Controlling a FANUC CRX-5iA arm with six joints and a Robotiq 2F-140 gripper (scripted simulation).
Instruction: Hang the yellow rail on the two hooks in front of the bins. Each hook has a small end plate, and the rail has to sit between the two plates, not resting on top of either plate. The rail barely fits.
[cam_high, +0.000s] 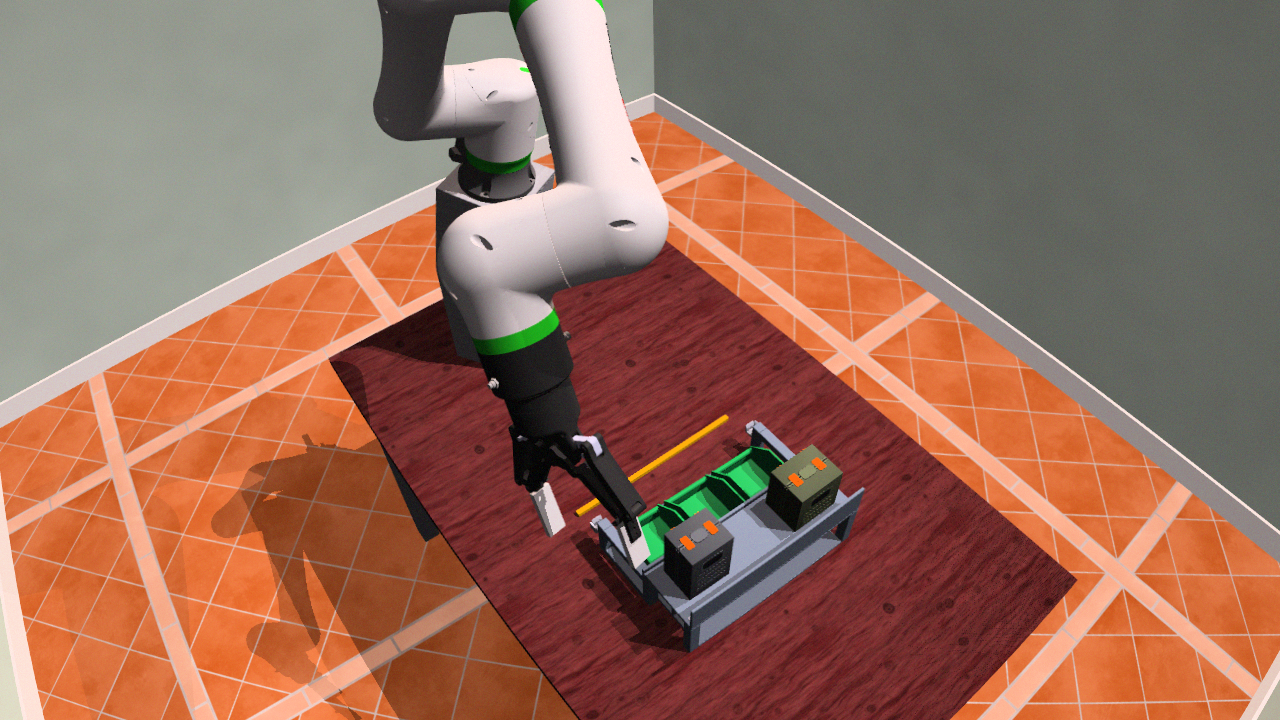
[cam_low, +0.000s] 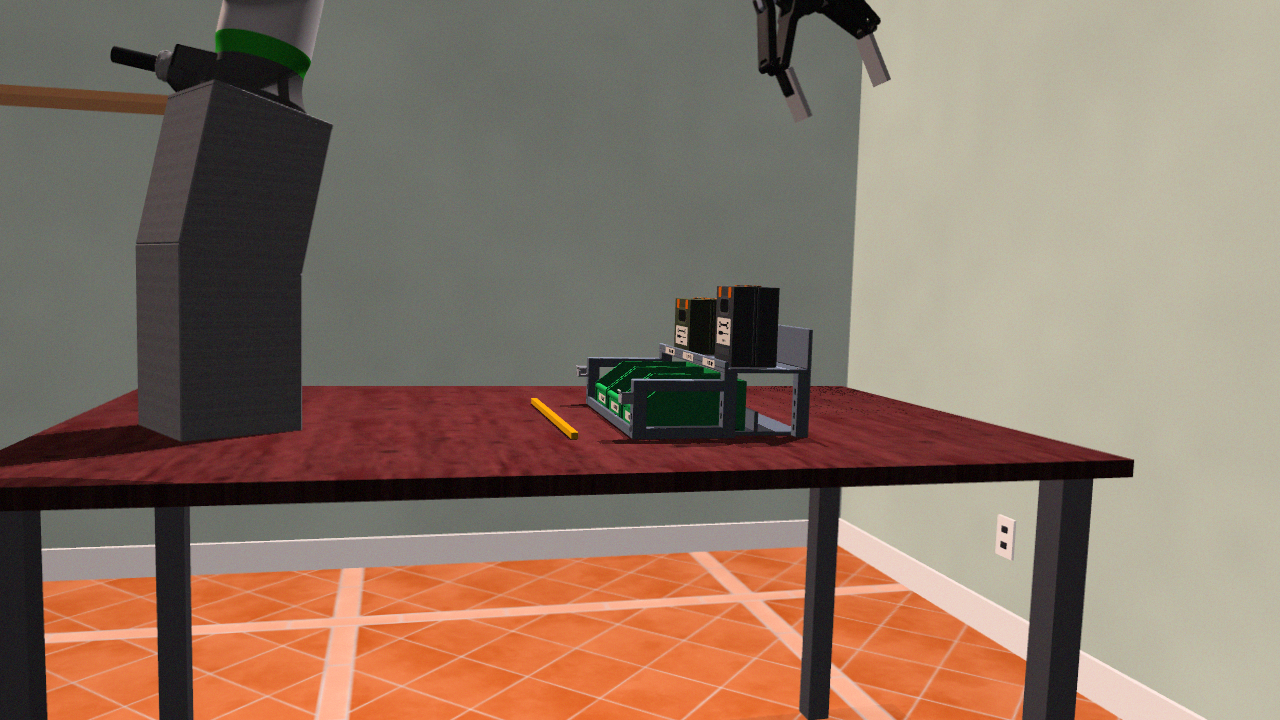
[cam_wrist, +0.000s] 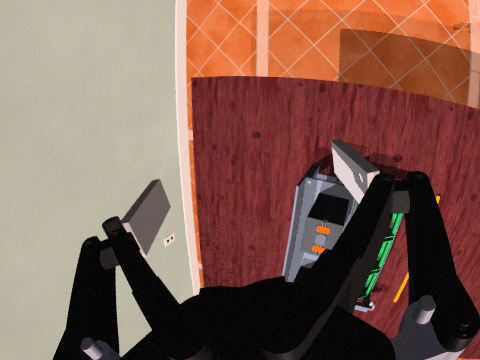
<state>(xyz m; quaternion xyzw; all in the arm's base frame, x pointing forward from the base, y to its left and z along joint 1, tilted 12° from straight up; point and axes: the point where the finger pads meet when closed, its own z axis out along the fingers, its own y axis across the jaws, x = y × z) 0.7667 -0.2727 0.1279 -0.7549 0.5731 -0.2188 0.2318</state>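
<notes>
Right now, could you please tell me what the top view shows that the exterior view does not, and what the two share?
Only the top view shows the white arm's elbow and wrist, and the orange latches on the two dark boxes' lids.

Only the exterior view shows how high the open black gripper hangs above the dark red table, plus a wall outlet.

Both show the thin yellow rail lying flat on the table beside the grey rack with green bins.

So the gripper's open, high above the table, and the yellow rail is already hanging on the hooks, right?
Not quite. The gripper is open and high above the table, but the yellow rail is not on the hooks: it lies flat on the table beside the bin rack, as the top view shows.
</notes>
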